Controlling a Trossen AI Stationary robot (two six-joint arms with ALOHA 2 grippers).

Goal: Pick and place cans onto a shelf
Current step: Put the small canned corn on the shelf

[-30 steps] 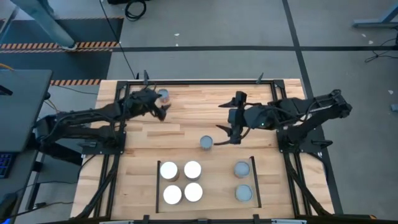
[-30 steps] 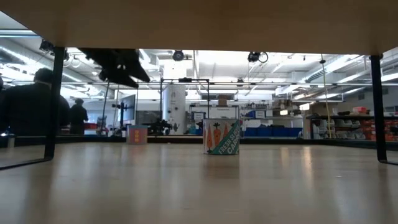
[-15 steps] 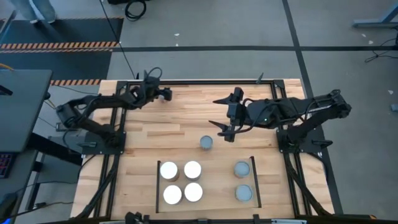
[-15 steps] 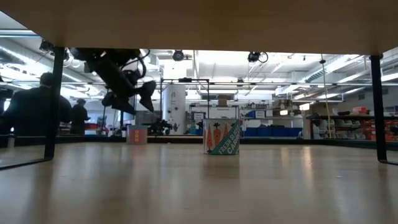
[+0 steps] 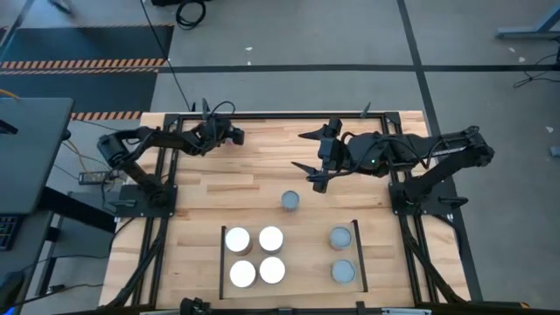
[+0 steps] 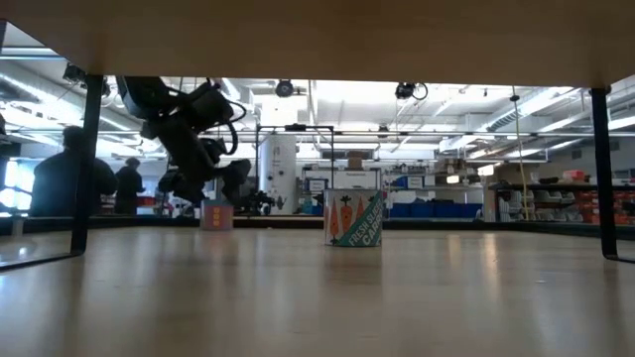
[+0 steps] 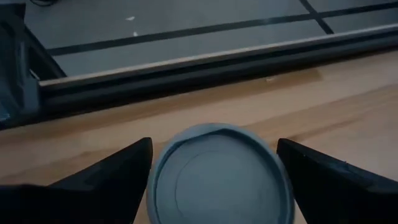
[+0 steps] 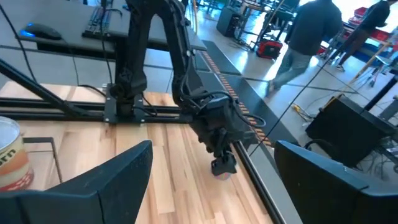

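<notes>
Left gripper (image 7: 214, 168) lowered—fingers straddling can (image 7: 217, 177).

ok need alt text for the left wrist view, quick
A grey-topped can seen from above sits between the two dark fingers of the open left tool, which straddles it without visibly touching it. The can stands on the pale wooden tabletop near its black frame rail, with grey floor beyond.
</notes>
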